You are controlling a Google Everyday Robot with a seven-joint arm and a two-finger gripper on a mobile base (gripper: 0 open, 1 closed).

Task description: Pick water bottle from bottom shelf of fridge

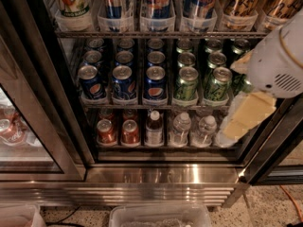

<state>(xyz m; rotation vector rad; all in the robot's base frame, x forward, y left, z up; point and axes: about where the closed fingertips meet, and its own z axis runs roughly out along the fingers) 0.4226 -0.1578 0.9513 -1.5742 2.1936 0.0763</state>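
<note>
Red cans fill the left of the bottom shelf of the fridge. The water bottle stands right of centre, just left of the gripper; that is open. This looks like the approach step: next, line up on the bottle.

A cream-yellow gripper on a white arm hangs at the right of a dark-framed fridge with a shiny silver base. Inside, blue cans with red-and-white roundels sit beside green cans. On the bottom shelf, red-orange cans stand left of a white-capped dark bottle with a pale label and a clear, white-capped water bottle. The floor is speckled beige.
</note>
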